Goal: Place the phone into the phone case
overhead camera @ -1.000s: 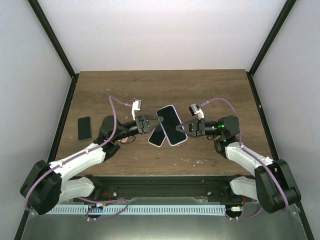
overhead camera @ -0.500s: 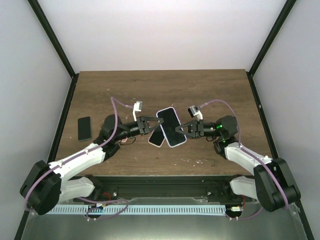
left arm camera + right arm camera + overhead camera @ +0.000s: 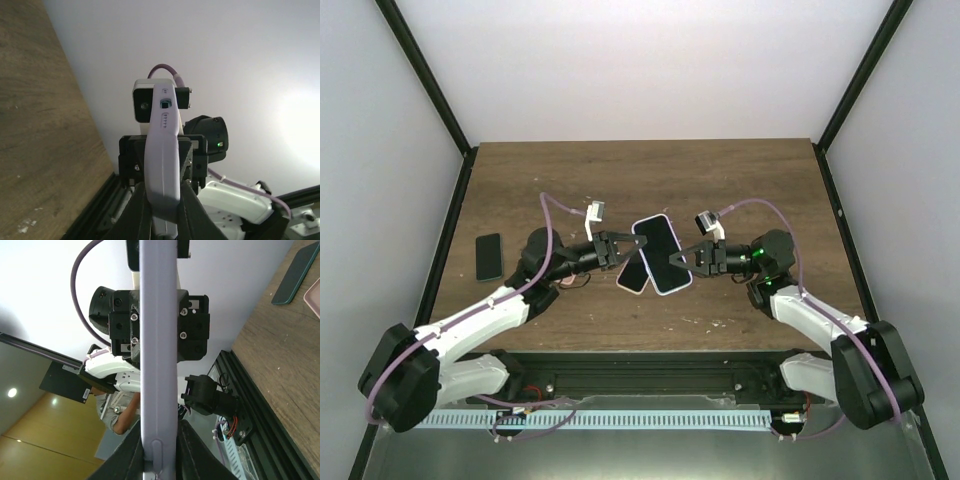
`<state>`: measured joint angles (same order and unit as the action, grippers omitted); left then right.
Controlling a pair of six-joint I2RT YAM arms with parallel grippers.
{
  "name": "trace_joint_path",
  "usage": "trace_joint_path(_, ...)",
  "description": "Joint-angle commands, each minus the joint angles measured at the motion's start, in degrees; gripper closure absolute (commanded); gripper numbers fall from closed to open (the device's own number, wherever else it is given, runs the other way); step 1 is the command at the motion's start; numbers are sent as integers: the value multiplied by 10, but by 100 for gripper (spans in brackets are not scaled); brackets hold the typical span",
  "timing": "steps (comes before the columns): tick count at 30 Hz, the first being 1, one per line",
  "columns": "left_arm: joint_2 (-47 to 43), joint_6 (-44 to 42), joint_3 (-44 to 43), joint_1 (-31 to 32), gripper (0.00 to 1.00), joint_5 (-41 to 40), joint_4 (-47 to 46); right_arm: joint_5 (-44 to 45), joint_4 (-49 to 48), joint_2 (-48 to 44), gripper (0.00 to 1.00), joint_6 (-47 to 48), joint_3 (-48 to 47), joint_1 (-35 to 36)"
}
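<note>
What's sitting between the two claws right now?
The lilac phone case, dark face up. The top view shows the left claw and right claw clamped on its opposite long edges; both wrist views show its edge between the fingers.

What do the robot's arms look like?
The left arm and right arm have smooth white shells between chunky black joints. A purple cable loops along each to a small white camera box at the wrist. The left gripper and right gripper are black with pointed triangular fingers. A tiny green light glows on the right arm.
</note>
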<state>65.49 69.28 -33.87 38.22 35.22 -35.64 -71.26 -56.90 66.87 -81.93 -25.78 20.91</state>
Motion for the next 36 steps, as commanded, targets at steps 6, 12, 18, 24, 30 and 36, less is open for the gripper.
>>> trace_joint_path(6,10,-11,-12,0,100,6,18,21,59,-34,83,56,-34,7)
trace_joint_path(12,6,-29,-40,-1,72,13,89,54,99,-37,85,71,-62,7)
trace_joint_path(18,11,19,-9,1,47,41,40,119,94,-28,87,48,-84,7)
trace_joint_path(24,31,89,41,1,43,59,-77,185,94,-20,87,44,-79,7)
trace_joint_path(30,60,103,30,4,43,80,-131,202,91,-1,87,42,-77,7)
trace_joint_path(36,85,107,32,5,62,78,-153,216,92,-3,87,46,-61,8)
